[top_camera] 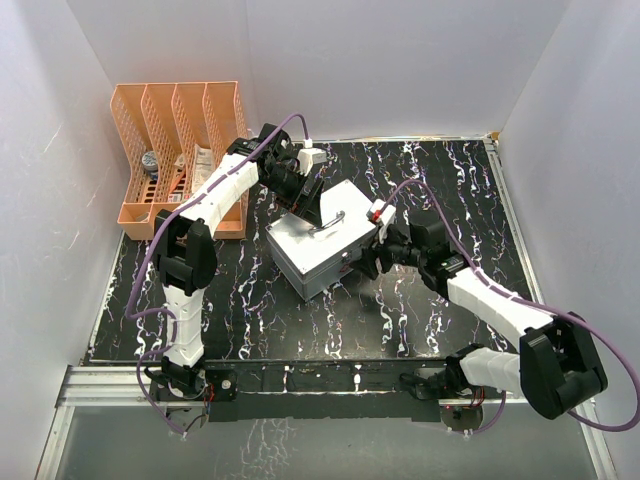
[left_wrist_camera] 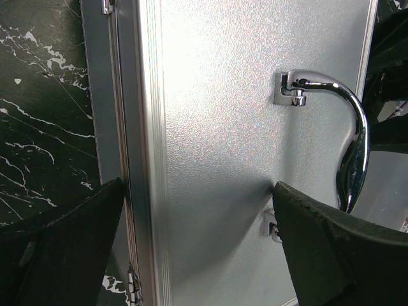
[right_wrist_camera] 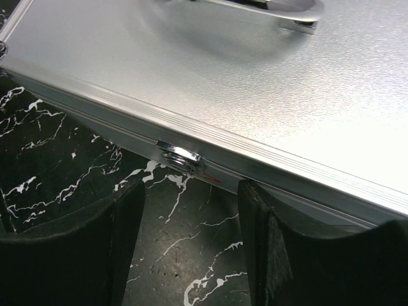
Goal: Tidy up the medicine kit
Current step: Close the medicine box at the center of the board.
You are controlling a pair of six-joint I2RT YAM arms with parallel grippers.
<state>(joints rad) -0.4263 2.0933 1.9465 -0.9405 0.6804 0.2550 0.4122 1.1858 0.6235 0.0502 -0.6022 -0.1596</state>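
Observation:
The medicine kit is a closed silver metal case (top_camera: 318, 245) lying on the black marbled table, with a chrome handle (top_camera: 333, 222) on its lid. My left gripper (top_camera: 308, 208) hovers open over the lid's far edge; in the left wrist view its jaws (left_wrist_camera: 197, 191) straddle the lid (left_wrist_camera: 223, 127) beside the handle (left_wrist_camera: 347, 127). My right gripper (top_camera: 372, 262) is open at the case's right side; in the right wrist view (right_wrist_camera: 191, 191) it sits just below a chrome latch (right_wrist_camera: 180, 156), which looks shut. The case's contents are hidden.
An orange slotted organizer (top_camera: 180, 150) with a few items in its slots stands at the back left, against the wall. White walls enclose the table on three sides. The case is turned at an angle to the table's edges.

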